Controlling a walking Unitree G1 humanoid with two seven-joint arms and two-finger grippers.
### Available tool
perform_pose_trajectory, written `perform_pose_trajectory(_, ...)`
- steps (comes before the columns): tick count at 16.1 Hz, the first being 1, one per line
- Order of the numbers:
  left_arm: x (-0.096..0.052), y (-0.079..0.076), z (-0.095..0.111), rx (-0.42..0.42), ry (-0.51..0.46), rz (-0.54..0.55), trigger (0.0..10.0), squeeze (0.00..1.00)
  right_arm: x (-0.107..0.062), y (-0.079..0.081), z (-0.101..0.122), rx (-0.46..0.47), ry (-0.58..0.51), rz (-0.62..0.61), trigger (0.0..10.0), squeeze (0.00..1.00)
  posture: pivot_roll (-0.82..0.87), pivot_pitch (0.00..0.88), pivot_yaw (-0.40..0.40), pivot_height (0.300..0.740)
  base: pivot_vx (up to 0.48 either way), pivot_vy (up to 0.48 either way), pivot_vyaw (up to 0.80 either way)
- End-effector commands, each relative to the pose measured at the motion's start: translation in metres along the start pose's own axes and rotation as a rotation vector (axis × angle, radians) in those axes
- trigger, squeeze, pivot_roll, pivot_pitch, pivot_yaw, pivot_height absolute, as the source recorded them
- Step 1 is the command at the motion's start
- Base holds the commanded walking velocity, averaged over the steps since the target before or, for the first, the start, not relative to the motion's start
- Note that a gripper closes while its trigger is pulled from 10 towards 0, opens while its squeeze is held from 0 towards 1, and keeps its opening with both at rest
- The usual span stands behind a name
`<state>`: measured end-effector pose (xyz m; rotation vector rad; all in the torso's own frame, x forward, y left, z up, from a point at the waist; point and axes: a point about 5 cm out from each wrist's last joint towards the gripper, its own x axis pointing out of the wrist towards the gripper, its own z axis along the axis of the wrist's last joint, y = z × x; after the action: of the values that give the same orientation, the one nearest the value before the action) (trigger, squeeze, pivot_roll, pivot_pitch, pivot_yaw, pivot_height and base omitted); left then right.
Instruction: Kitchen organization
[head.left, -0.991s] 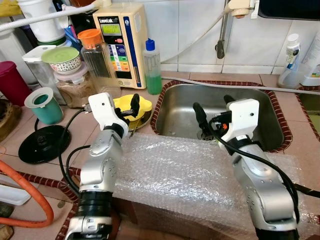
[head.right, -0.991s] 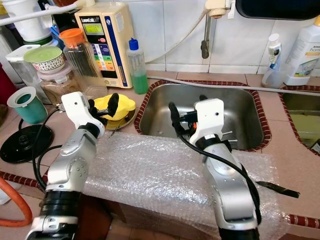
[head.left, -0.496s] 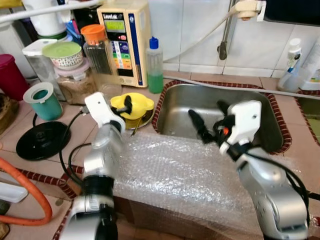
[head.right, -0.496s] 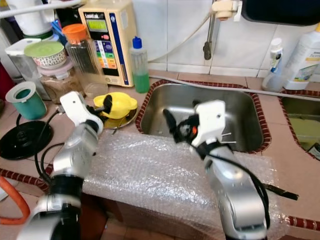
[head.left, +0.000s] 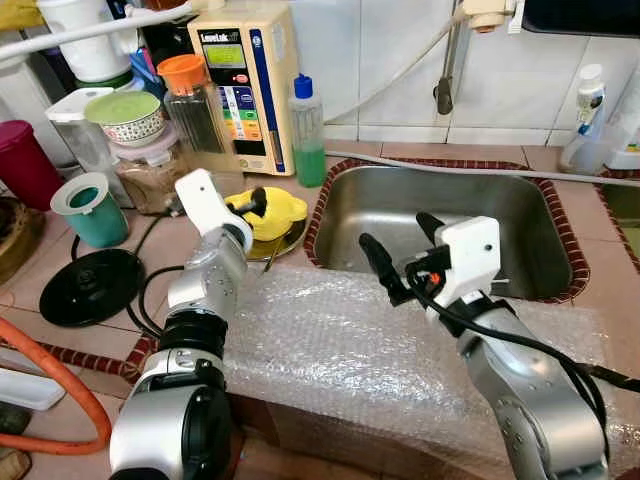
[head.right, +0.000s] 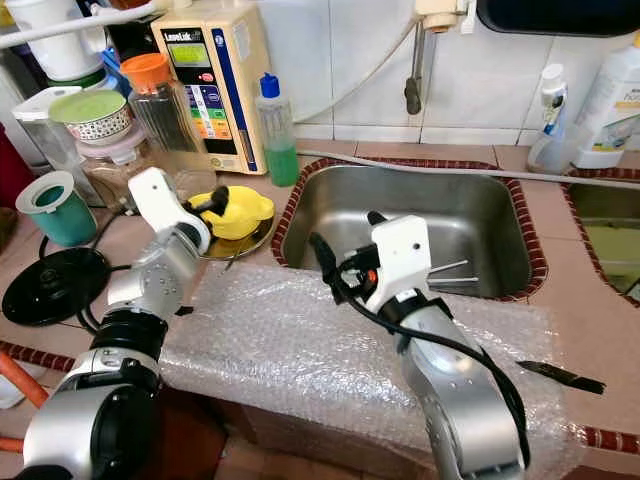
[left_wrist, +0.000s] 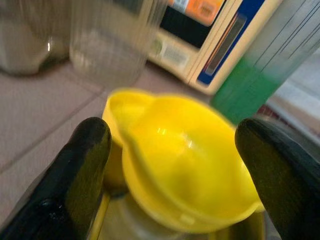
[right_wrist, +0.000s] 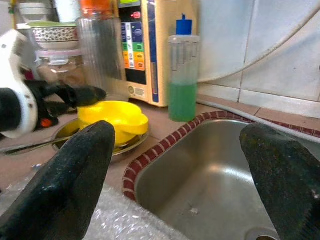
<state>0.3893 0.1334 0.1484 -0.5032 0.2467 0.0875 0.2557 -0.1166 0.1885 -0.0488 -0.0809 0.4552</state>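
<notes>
Two stacked yellow plastic bowls (head.left: 270, 210) rest on a metal plate (head.left: 287, 241) on the counter just left of the sink (head.left: 350, 225). My left gripper (left_wrist: 182, 150) is open, one black finger (left_wrist: 82, 170) on each side of the yellow bowls and close to them; whether it touches them I cannot tell. My right gripper (head.left: 397, 235) hangs open and empty over the sink's near left part, above the edge of the bubble wrap (head.left: 340, 345). The right wrist view looks across at the yellow bowls (right_wrist: 114, 118) and the left gripper's fingers (right_wrist: 75, 94).
A green soap bottle (head.left: 306, 135), a water machine (head.left: 245, 80) and jars (head.left: 195, 105) stand behind the plate. A teal cup (head.left: 90, 210), a black kettle base (head.left: 88, 287) and an orange hose (head.left: 60, 390) lie left. A black knife (head.right: 560, 375) lies on the wrap's right edge.
My left arm has stretched forward, bringing its fingers closer around the yellow bowls. My right gripper has drifted left and nearer, toward the sink's front left corner. The camera shifted a little.
</notes>
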Motion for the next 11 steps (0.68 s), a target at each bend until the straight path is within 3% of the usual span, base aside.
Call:
perform_pose_trajectory(1,0.003,0.005,0.006,-0.017,0.009,0.032,10.0,0.00,-0.001,0.009,0.003,-0.021,0.008,0.062,10.0,0.00,-0.18,0.000,0.155,0.740,0.000,0.000,0.00)
perform_pose_trajectory(2,0.004,0.006,0.005,-0.033,0.028,0.040,5.8,0.00,-0.004,0.016,-0.003,-0.005,0.056,0.128,10.0,0.00,-0.18,0.000,0.155,0.740,0.000,0.000,0.00)
perform_pose_trajectory(3,0.006,0.010,0.001,-0.045,0.073,0.062,0.0,0.00,-0.006,0.015,-0.009,0.012,0.074,0.113,10.0,0.00,-0.18,0.000,0.155,0.740,0.000,0.000,0.00)
perform_pose_trajectory(7,0.008,0.013,0.006,-0.074,0.075,0.071,0.0,0.00,-0.002,0.013,-0.001,0.019,0.028,0.102,10.0,0.00,-0.17,0.000,0.148,0.740,0.000,0.000,0.00)
perform_pose_trajectory(9,0.009,0.015,0.007,-0.077,0.080,0.078,0.0,0.00,0.000,0.010,-0.001,-0.092,0.027,0.082,10.0,0.00,-0.16,0.000,0.148,0.740,0.000,0.000,0.00)
perform_pose_trajectory(11,0.010,0.017,0.008,-0.075,0.084,0.090,0.0,0.00,0.000,0.011,-0.003,-0.044,0.039,0.082,10.0,0.00,-0.16,0.000,0.151,0.740,0.000,0.000,0.00)
